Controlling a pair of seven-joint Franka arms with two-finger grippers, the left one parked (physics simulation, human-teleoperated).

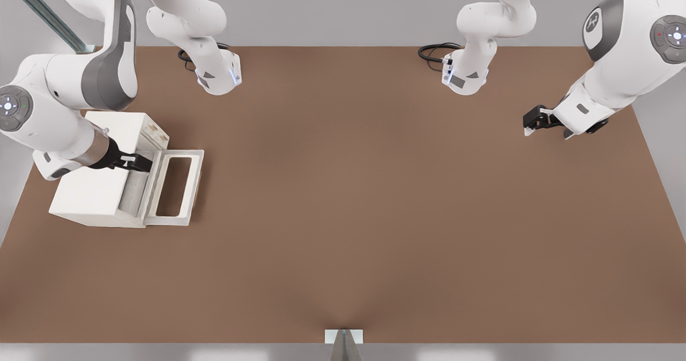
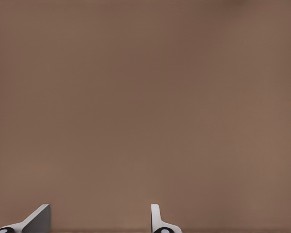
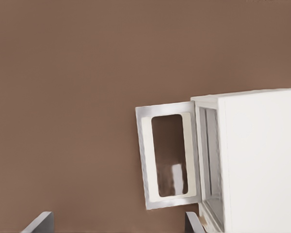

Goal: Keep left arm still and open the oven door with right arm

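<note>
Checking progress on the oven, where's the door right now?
The oven door lies swung open on the front view's left, the gripper above its hinge edge.

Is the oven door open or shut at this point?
Open. The oven door lies folded down flat in front of the oven, cavity exposed. The gripper hangs above the opening, jaws open, holding nothing.

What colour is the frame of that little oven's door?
Cream-white, around a see-through window; the oven door lies open, shown best in the front view. The pincer hovers above the oven's opening.
</note>
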